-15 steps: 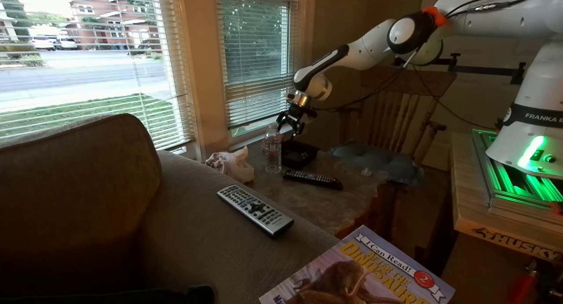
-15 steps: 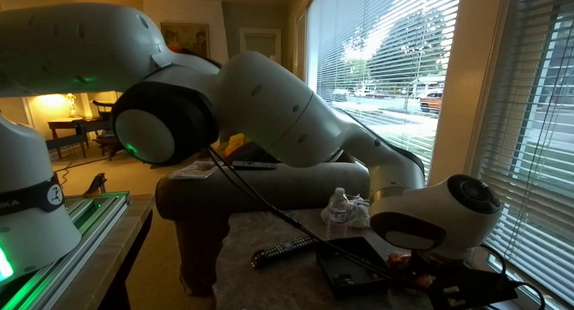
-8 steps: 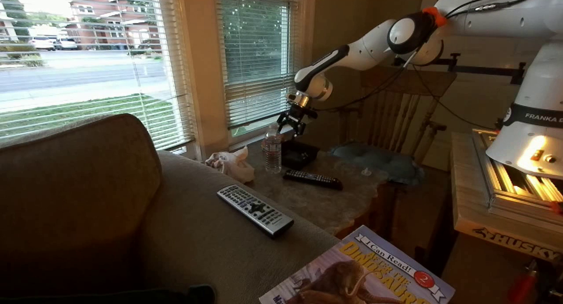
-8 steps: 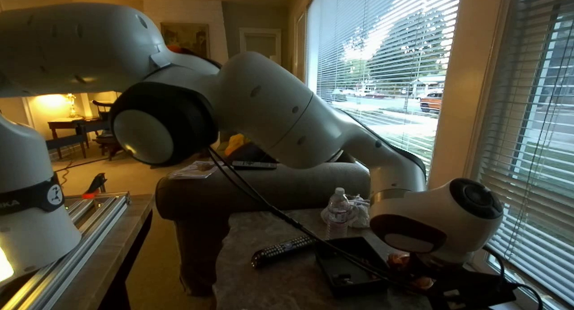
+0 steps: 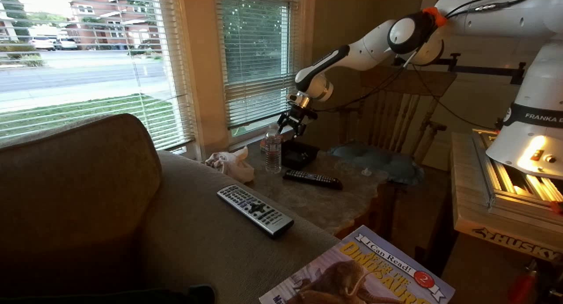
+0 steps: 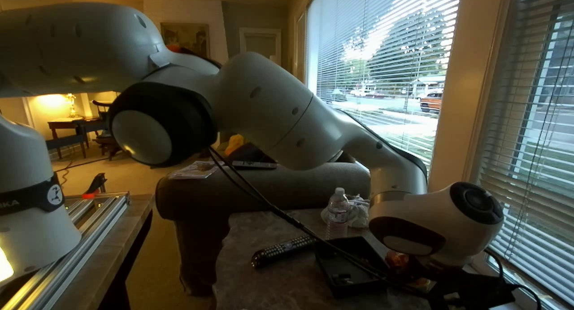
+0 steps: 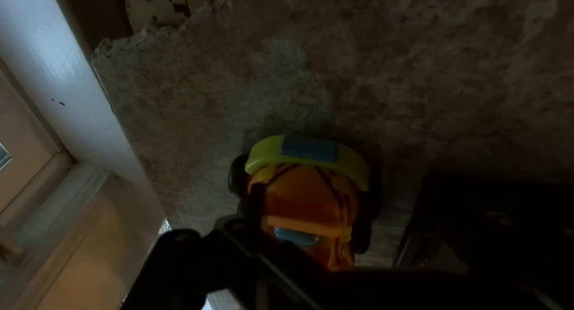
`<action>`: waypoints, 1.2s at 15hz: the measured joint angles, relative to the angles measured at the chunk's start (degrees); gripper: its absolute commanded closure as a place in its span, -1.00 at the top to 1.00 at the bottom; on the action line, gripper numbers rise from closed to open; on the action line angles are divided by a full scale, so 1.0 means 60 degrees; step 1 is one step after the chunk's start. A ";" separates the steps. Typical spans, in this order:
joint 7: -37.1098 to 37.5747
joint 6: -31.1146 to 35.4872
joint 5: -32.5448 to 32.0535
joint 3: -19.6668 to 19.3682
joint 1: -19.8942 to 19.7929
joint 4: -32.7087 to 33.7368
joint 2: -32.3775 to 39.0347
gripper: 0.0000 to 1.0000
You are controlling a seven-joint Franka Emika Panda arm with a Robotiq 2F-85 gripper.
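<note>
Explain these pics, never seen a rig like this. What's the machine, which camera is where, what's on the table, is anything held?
The machine is a robot arm standing on a bench, with a two-fingered gripper at its end. Two cameras stand outside it, looking from different places; the dark close-up comes from a camera on its wrist. On the table are an upright bottle, a black tray, a black remote, a plastic bag and an orange toy car. A silver remote and a book lie on the couch arm beside it. The gripper is right at the toy car, jaws apart. Nothing is gripped; the jaws are still wide open.
</note>
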 measured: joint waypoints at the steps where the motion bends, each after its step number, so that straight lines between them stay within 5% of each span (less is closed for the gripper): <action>1: -0.0016 0.0000 0.0005 0.0000 -0.0001 -0.0020 0.0001 0.04; 5: -0.0064 0.0000 0.0008 0.0000 0.0001 -0.0148 0.0003 -0.52; 6: -0.0068 -0.0001 0.0008 0.0000 0.0006 -0.0152 0.0003 0.31; 8: -0.0069 -0.0001 0.0008 -0.0008 0.0030 -0.0151 0.0001 0.25; 13: 0.0111 -0.0034 -0.0221 -0.0689 0.0775 0.0153 -0.0081 0.94; 18: 0.0950 -0.0978 -0.1151 -0.1481 0.1929 0.0935 -0.0090 1.00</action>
